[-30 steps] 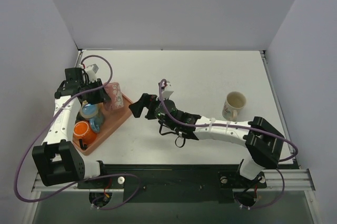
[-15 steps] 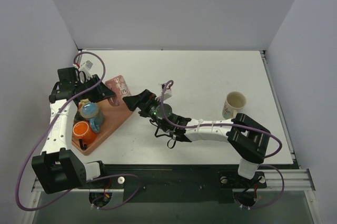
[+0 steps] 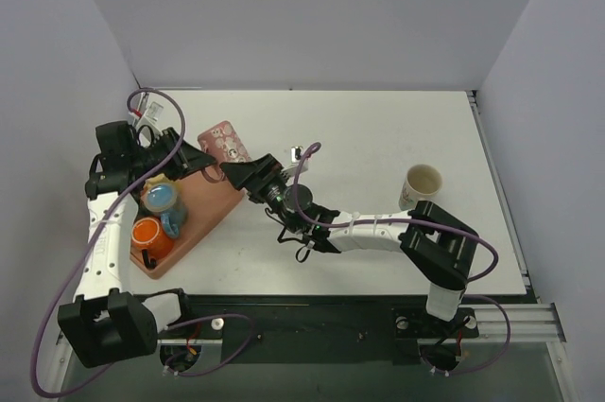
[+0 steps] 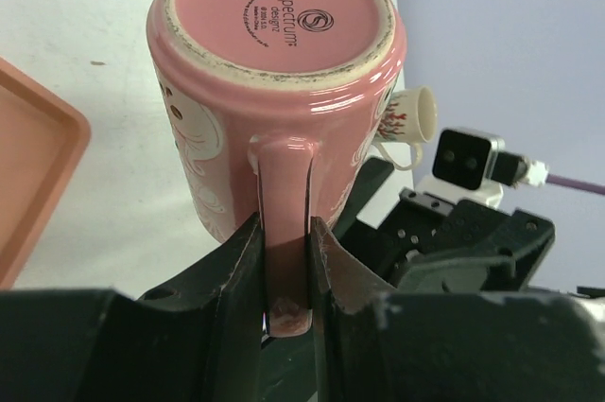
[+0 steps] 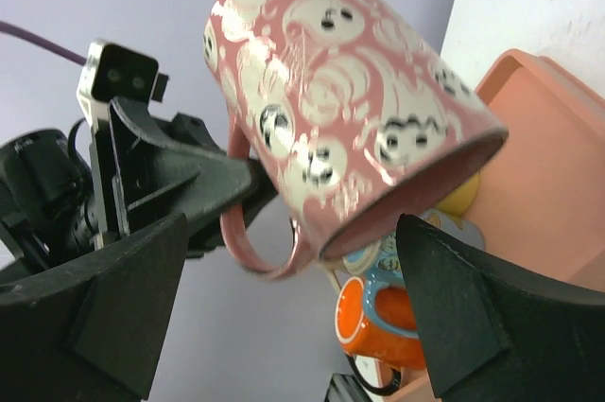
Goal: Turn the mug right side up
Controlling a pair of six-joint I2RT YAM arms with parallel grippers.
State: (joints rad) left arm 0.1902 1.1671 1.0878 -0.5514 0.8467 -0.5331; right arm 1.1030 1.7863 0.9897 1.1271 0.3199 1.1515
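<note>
Pinching the pink mug (image 4: 274,24) by its handle, the left tool (image 4: 285,260) holds it in the air by the tray's (image 3: 203,215) far corner, tilted, base toward the left wrist camera. The right tool (image 3: 236,173) is spread, one finger on each side of the mug, apart from it. Orange and blue mugs sit in the tray.

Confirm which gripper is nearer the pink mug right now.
Left. The left gripper is shut on the pink mug by its handle. The right gripper is close at the mug's open end, jaws open to either side, not touching it.
</note>
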